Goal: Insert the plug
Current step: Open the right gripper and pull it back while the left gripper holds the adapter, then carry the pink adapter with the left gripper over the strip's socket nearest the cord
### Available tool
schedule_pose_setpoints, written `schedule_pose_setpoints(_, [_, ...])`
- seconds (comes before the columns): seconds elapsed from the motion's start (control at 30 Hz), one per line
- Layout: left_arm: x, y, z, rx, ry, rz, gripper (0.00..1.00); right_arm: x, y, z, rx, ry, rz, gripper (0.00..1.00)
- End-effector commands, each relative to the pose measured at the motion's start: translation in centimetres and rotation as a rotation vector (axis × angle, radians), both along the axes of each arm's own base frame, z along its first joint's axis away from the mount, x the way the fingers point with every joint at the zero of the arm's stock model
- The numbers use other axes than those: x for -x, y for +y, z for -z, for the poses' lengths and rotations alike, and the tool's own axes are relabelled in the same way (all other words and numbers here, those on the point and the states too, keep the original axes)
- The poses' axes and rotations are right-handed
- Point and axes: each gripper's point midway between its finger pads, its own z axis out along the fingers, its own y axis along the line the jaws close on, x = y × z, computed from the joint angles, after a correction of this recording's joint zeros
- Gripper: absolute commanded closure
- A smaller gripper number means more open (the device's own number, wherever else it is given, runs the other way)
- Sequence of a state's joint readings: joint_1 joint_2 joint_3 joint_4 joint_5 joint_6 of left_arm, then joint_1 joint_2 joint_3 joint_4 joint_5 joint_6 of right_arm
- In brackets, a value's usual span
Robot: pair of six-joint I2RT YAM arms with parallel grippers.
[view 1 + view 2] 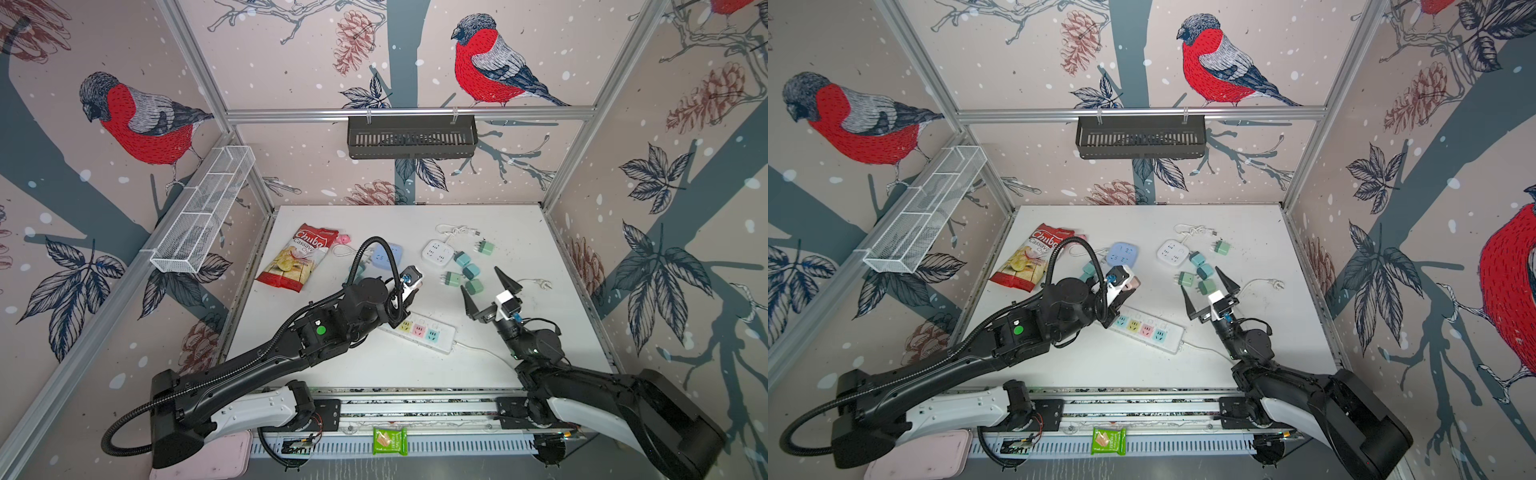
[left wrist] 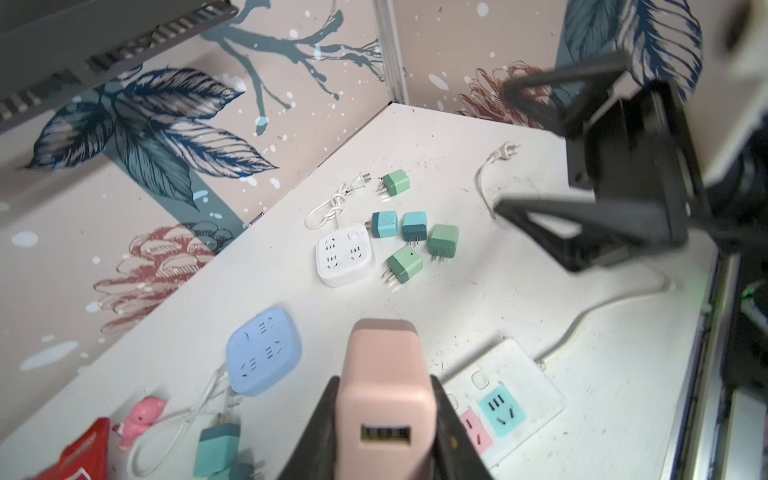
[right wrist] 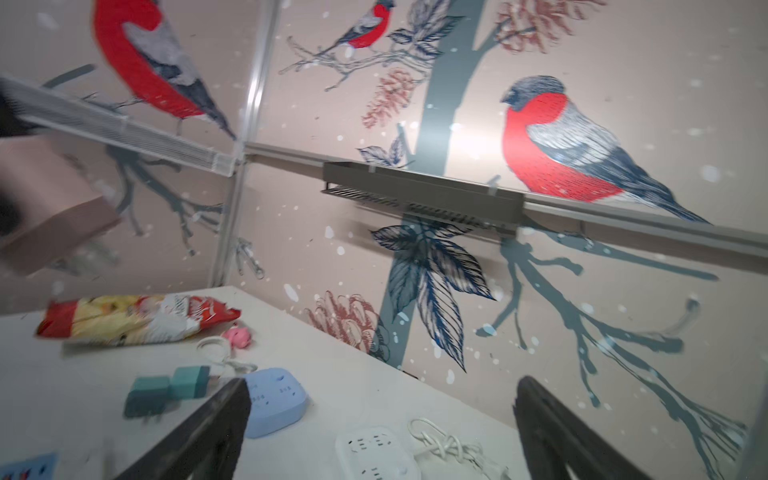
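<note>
With left gripper clamped on pink rounded plastic charger plug, turn prongs down (hidden here), square to one socket, press straight. Hangs raised near end of white plastic power strip with pastel sockets, apart from it. Leave right gripper wide apart, empty, clear.

The red snack bag carries the brand "Chuba" in white letters, with "Cassava" printed beneath.
</note>
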State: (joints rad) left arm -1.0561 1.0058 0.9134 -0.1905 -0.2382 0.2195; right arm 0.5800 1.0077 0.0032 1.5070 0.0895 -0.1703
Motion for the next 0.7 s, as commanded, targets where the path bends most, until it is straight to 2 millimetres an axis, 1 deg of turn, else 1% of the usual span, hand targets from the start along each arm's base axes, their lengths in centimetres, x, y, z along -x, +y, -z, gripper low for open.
schedule_pose_setpoints(0.0, [1.7, -2.1, -2.5, -0.012, -0.158, 0.184, 1.0, -2.0, -4.6, 7.0, -0.173, 0.329, 0.15, 0.0])
schedule_pose_setpoints(0.03, [2.8, -3.1, -2.7, -0.03, -0.161, 0.273, 1.0, -2.6, -4.7, 7.3, -0.178, 0.362, 0.146, 0.0])
schedule_pose_setpoints(0.07, [3.7, -3.7, -2.2, -0.077, -0.152, 0.353, 1.0, -2.9, -4.7, 7.4, -0.187, 0.375, 0.129, 0.0])
schedule_pose_setpoints(0.1, [3.6, -4.1, -3.8, -0.091, -0.169, 0.367, 1.0, -2.9, -4.8, 7.4, -0.197, 0.379, 0.12, 0.0])
schedule_pose_setpoints(0.17, [2.0, -3.5, -4.5, -0.181, -0.205, 0.299, 1.0, -3.1, -5.3, 7.4, -0.22, 0.381, 0.137, 0.0])
schedule_pose_setpoints(0.23, [0.5, -2.9, -4.4, -0.273, -0.292, 0.275, 1.0, -3.0, -6.1, 7.4, -0.253, 0.381, 0.159, 0.0])
schedule_pose_setpoints(0.27, [-0.1, -2.8, -4.0, -0.309, -0.334, 0.295, 1.0, -3.0, -6.5, 7.4, -0.27, 0.379, 0.165, 0.0])
schedule_pose_setpoints(0.37, [-1.5, -2.7, -1.4, -0.426, -0.427, 0.431, 1.0, -2.8, -7.5, 7.5, -0.319, 0.384, 0.177, 0.0])
schedule_pose_setpoints(0.4, [-2.0, -2.7, -0.3, -0.468, -0.44, 0.469, 1.0, -2.7, -7.7, 7.5, -0.329, 0.385, 0.176, 0.0])
schedule_pose_setpoints(0.43, [-2.1, -2.6, 0.7, -0.497, -0.431, 0.52, 1.0, -2.7, -7.9, 7.6, -0.336, 0.387, 0.181, 0.0])
schedule_pose_setpoints(0.47, [-2.1, -2.5, 1.7, -0.508, -0.409, 0.575, 1.0, -2.8, -8.0, 7.6, -0.342, 0.389, 0.187, 0.0])
schedule_pose_setpoints(0.53, [-2.3, -2.5, 3.0, -0.493, -0.346, 0.622, 1.0, -3.0, -8.1, 7.7, -0.347, 0.399, 0.193, 0.0])
schedule_pose_setpoints(0.6, [-2.0, -2.4, 5.6, -0.524, -0.272, 0.657, 1.0, -3.4, -8.2, 7.8, -0.351, 0.414, 0.202, 0.0])
schedule_pose_setpoints(0.67, [-1.2, -2.3, 8.2, -0.562, -0.228, 0.703, 1.0, -3.8, -8.4, 8.1, -0.36, 0.434, 0.225, 0.0])
